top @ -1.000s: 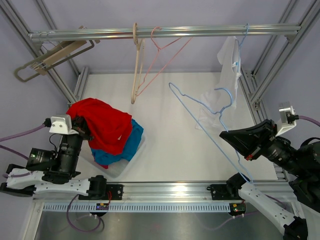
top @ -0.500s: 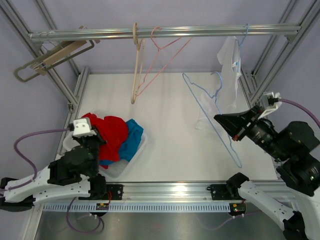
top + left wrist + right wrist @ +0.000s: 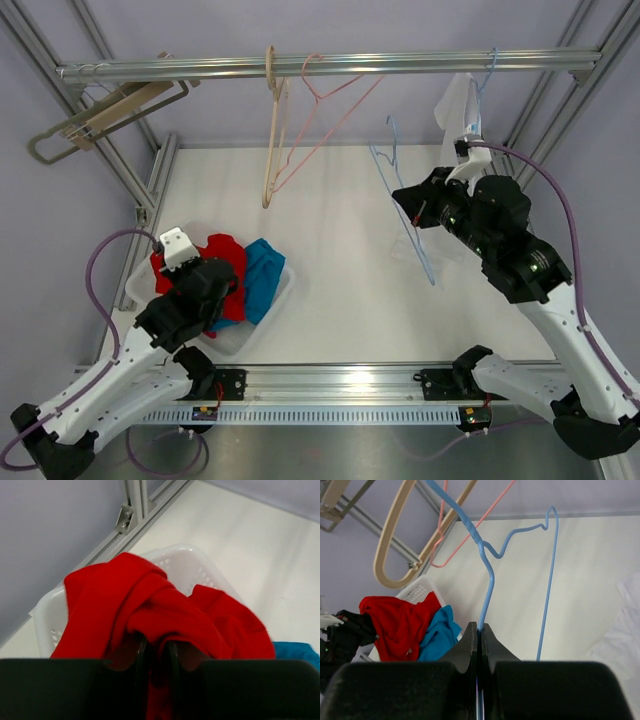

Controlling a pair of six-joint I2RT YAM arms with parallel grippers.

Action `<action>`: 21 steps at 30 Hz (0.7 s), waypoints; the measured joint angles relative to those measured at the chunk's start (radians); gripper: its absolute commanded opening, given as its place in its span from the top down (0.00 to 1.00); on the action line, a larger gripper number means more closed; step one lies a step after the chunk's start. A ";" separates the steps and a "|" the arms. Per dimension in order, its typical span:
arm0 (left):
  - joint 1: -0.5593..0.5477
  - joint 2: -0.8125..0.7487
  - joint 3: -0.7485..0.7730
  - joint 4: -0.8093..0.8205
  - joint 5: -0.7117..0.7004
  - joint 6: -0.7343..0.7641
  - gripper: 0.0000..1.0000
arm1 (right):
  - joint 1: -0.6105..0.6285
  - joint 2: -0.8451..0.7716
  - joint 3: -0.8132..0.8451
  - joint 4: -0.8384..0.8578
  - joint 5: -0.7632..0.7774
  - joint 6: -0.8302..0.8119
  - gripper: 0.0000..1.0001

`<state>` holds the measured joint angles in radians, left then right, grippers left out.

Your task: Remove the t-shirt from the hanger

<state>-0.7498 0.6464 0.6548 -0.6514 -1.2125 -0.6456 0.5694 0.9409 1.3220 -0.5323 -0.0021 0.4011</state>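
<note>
- One red t-shirt point(image 3: 215, 270), heaped in the one white basket point(image 3: 240, 338) at lower left of the top view; it is on no hanger.
- One teal garment point(image 3: 262, 280) shares the basket, touching the red t-shirt on its right side.
- Left claw point(image 3: 156, 652): narrow, with a fold of the red t-shirt pinched between its fingers, over the basket.
- Right claw point(image 3: 479, 630): squeezed tight on the wire of a bare blue hanger point(image 3: 492, 580), held right of centre, off the rail point(image 3: 400, 65) and above the desk point(image 3: 340, 290).
- Hangers counted in the top view: five.
- One tan hanger point(image 3: 100, 115) at upper left by the rail's end.
- One beige hanger point(image 3: 270, 130) and one pink hanger point(image 3: 320, 110) hang from the rail at mid-top.
- The held blue hanger is the fourth; a second blue hanger point(image 3: 490, 60) is at upper right.
- One white garment point(image 3: 460, 110) hangs at upper right, under that second blue hanger.
</note>
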 measured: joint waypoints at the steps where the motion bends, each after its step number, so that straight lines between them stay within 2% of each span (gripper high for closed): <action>1: 0.022 -0.007 -0.010 -0.012 0.033 -0.035 0.59 | 0.000 0.022 0.000 0.011 0.014 -0.003 1.00; 3: 0.071 -0.044 -0.027 -0.024 0.068 -0.061 0.35 | 0.000 0.063 0.007 0.026 0.039 -0.005 1.00; 4: 0.090 -0.060 -0.029 -0.034 0.085 -0.076 0.14 | 0.000 0.087 0.014 0.038 0.049 -0.005 1.00; 6: 0.119 -0.088 -0.026 -0.040 0.110 -0.100 0.01 | 0.000 0.142 0.043 0.056 0.078 -0.006 1.00; 9: 0.126 -0.091 0.016 -0.059 0.163 -0.099 0.01 | -0.005 0.217 0.101 0.082 0.114 -0.013 1.00; 17: 0.127 -0.177 0.296 -0.097 0.307 0.001 0.01 | -0.089 0.354 0.282 0.124 0.155 -0.014 1.00; 21: 0.128 -0.213 0.339 -0.160 0.356 0.031 0.01 | -0.104 0.379 0.336 0.123 0.196 -0.023 1.00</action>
<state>-0.6216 0.4332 0.9936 -0.8116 -0.8562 -0.6151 0.4652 1.3201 1.6581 -0.4091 0.1944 0.3786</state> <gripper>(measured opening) 0.987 0.029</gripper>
